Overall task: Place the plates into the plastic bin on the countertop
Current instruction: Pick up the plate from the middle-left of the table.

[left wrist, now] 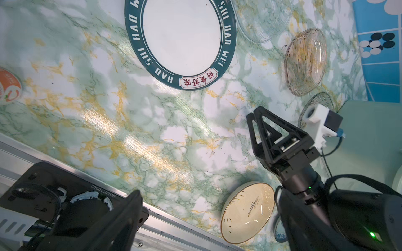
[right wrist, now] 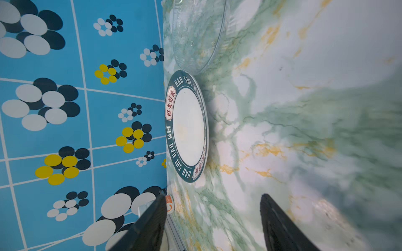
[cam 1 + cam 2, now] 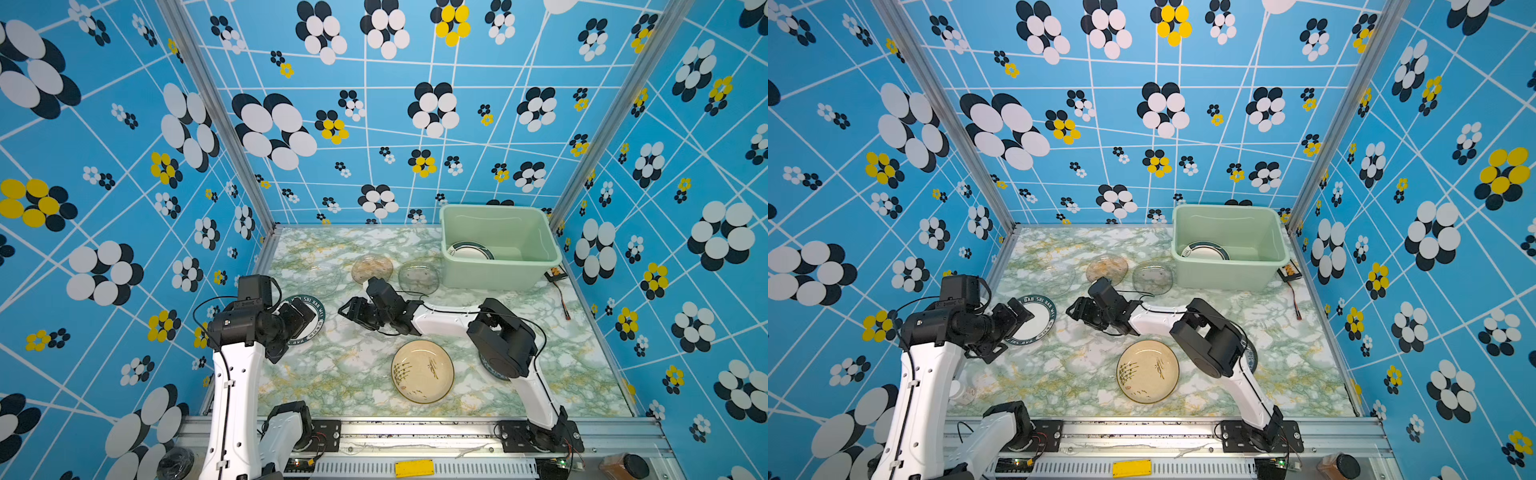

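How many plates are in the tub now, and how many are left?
Done: one white plate sits in the bin. In hand: nothing; left gripper and right gripper are open, empty. Left on the countertop, at least: lettered plate, cream plate, amber plate, grey plate, clear plate.

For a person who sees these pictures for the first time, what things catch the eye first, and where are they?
The loud blue flowered walls strike first, on all sides of the scene. Next comes the mint bin in the far right corner of the marbled countertop, with one dark-rimmed plate inside. A cream plate lies near the front edge, close to the right arm.
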You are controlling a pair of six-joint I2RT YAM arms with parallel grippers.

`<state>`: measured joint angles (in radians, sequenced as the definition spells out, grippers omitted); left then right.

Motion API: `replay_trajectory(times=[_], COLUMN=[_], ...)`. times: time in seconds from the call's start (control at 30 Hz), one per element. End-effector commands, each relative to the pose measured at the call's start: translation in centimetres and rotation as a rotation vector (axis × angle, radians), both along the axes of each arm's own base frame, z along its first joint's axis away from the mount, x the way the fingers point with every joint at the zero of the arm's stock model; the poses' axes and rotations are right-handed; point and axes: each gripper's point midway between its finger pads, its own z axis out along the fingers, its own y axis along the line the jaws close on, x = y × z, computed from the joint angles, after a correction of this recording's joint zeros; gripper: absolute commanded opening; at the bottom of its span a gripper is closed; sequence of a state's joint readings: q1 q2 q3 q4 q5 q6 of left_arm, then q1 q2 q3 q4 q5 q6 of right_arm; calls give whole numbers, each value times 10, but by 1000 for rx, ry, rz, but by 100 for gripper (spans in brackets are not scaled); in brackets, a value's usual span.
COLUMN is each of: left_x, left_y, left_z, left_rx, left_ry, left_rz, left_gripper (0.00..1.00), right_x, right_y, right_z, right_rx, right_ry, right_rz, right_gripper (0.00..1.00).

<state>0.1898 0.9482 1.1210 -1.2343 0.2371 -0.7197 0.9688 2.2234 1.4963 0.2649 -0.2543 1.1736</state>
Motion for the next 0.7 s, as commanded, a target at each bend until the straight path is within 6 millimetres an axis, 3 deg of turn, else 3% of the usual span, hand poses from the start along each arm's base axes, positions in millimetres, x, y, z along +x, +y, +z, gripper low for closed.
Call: replay_trajectory(times=[0.0,0.27,0.67], left_x=[-2,1,10], left_y=[-2,-4,-4], left_z=[-2,-2,2], left_rx=[-29,-50,-53], left_ry=[7,7,0], left_rz=[13,20,11], left_gripper=[99,99,99], right_x=[-4,-6,-9], right_y=[29,60,74], right_z=[19,1,-31], right_rx=[102,112,74], right_ry=[-1,58,133], right_rz=[46,80,75], right_gripper=[69,69,65])
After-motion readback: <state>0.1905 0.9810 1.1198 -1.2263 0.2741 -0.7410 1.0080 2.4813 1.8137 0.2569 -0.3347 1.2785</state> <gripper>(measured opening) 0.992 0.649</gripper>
